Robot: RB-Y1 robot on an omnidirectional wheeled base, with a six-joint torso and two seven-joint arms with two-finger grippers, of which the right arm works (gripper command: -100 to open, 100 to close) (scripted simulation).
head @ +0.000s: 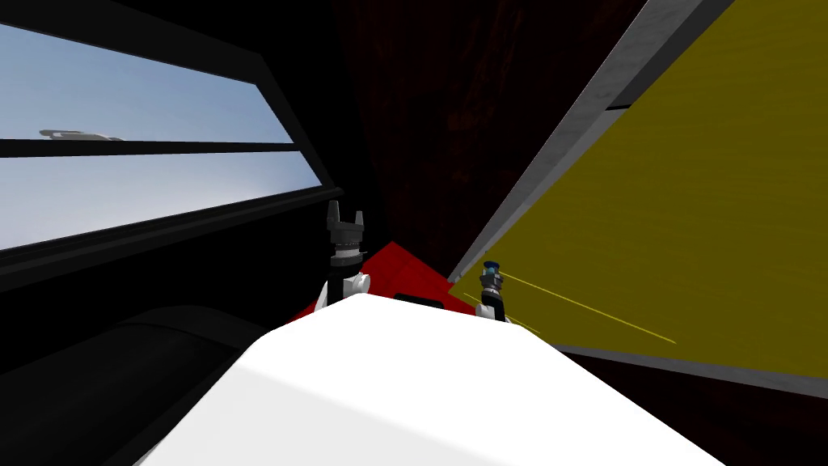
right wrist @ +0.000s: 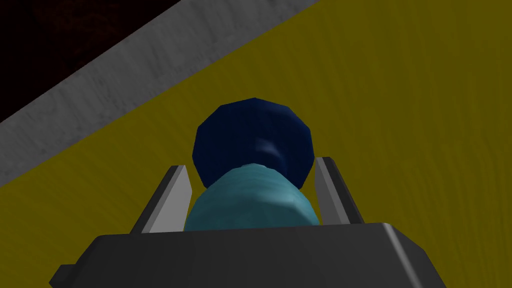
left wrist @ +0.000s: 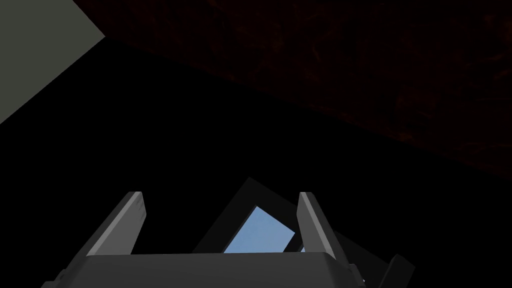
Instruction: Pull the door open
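Right gripper (right wrist: 252,165) has its two thin fingers pressed against either side of a teal door knob (right wrist: 252,202), narrower than a fully spread stance, so it appears to be gripping it. The knob sticks straight out from a yellow door (right wrist: 400,100), its long axis in line with the gripper, with a dark blue round part beyond, against the door face. A grey door frame (right wrist: 100,100) runs alongside, near the knob. From the head camera, the door fills the robot's right side. The pull likely needs to draw straight back off the door face. Left gripper (head: 344,217) is raised by a window (head: 121,186), fingers spread, empty.
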